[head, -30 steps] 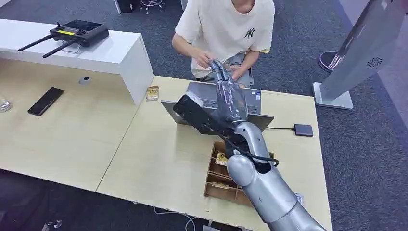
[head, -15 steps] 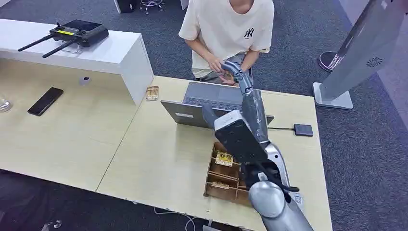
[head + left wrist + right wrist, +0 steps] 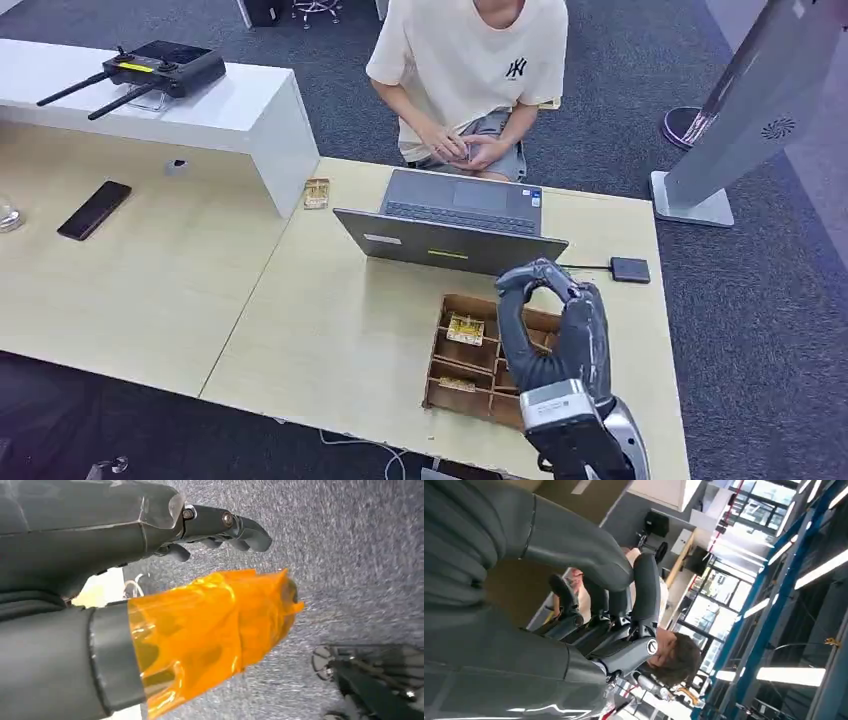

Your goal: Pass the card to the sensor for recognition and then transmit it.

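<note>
While raised upright over the open wooden box with compartments [image 3: 437, 342], right hand [image 3: 550, 330] curls its dark fingers [image 3: 575, 300] inward until their tips meet the thumb in a closed ring, with nothing visible inside. Same curl from the right wrist camera, fingers [image 3: 644, 587] bent close toward the thick grey thumb. Down in the box's compartments, yellowish cards [image 3: 465, 328] lying flat, one just beside the hand's thumb side, untouched. Beyond the box on the pale wood tabletop [image 3: 330, 330], an open grey laptop [image 3: 450, 240], its screen back facing the robot, and to the right a small black square sensor pad [image 3: 630, 269] on a cable running toward the laptop. Across the tabletop, a seated person in a cream T-shirt [image 3: 470, 60], both of the person's hands [image 3: 458, 150] joined near the lap around something small; cannot tell whether a card. Further left, a black phone [image 3: 94, 209] lying flat, and on the raised white counter [image 3: 200, 110] a black controller with two antennas [image 3: 165, 66]. Left hand [image 3: 100, 535] hanging over grey carpet [image 3: 360, 555] — fingers [image 3: 240, 527] stretched out and well apart from the thumb wrapped in orange film [image 3: 215, 620], holding nothing.
</note>
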You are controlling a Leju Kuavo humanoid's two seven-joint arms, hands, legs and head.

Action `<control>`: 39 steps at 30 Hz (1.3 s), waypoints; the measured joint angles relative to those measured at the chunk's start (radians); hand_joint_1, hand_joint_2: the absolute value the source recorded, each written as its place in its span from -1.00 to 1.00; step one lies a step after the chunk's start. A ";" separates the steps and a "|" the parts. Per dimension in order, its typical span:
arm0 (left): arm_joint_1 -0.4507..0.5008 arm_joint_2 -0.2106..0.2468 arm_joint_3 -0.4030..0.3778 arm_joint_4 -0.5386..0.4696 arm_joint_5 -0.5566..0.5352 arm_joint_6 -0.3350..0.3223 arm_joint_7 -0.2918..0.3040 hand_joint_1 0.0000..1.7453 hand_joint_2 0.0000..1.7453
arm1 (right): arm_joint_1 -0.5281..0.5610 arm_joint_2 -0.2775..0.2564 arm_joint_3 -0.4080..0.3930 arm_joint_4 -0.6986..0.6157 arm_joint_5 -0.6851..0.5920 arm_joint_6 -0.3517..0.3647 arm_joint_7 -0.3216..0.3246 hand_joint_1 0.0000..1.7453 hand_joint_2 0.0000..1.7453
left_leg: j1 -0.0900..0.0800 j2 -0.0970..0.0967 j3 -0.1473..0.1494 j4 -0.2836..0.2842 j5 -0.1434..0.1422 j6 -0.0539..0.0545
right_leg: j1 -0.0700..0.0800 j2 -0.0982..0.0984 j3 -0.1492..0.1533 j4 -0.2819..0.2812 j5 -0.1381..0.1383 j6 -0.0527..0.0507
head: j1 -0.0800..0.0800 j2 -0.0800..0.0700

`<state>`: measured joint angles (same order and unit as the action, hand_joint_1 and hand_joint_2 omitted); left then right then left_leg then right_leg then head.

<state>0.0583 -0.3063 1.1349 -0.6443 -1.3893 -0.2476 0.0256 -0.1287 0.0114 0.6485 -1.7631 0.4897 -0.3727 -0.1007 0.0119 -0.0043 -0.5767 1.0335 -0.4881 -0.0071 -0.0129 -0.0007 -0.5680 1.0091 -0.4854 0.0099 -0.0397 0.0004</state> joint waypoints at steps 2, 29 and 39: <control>0.002 0.000 0.000 -0.008 0.042 0.000 0.013 -1.00 -1.00 | 0.031 -0.014 0.000 -0.016 0.029 0.002 0.003 -0.40 1.00 | 0.000 0.000 0.000 0.000 0.000 0.000 | 0.000 0.000 0.000 0.000 0.000 0.000 | 0.000 0.000; 0.244 -0.023 -0.465 -0.284 0.581 0.006 0.269 -1.00 -1.00 | 0.234 -0.130 0.005 -0.010 0.412 -0.110 0.124 0.50 1.00 | -0.001 0.000 -0.001 0.000 0.000 0.000 | 0.000 0.000 0.000 0.000 -0.001 0.001 | 0.000 0.000; 0.248 -0.026 -0.478 -0.289 0.555 0.008 0.267 -1.00 -1.00 | 0.223 -0.159 0.056 0.055 0.482 -0.111 0.164 0.22 1.00 | 0.000 0.000 -0.001 0.000 0.000 0.000 | 0.000 0.000 0.000 0.000 -0.001 0.001 | 0.000 0.000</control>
<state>0.3068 -0.3319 0.6573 -0.9331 -0.8347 -0.2399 0.2926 0.0941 -0.1472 0.7049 -1.7083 0.9715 -0.4841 0.0630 0.0115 -0.0040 -0.5772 1.0335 -0.4884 -0.0069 -0.0129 -0.0006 -0.5684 1.0089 -0.4863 0.0109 -0.0397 0.0004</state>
